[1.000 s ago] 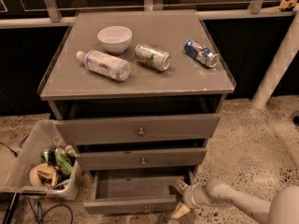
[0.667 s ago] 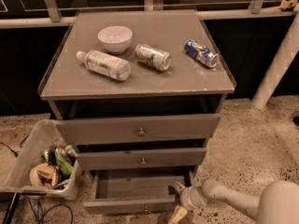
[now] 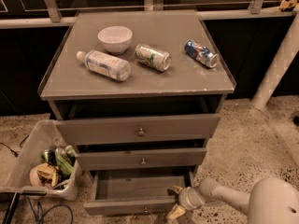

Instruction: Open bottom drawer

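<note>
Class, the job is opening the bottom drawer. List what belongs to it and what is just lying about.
Job: bottom drawer, pulled out; pincer at its right front corner.
Lying about: bowl, bottle, green can, blue can, bin of rubbish.

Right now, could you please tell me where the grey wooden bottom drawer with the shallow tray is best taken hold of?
Probably the top edge of its front panel, taken from above at the front: the grey wooden bottom drawer stands partly pulled out, leaving that edge exposed. The two-finger gripper is at the panel's right end.
</note>
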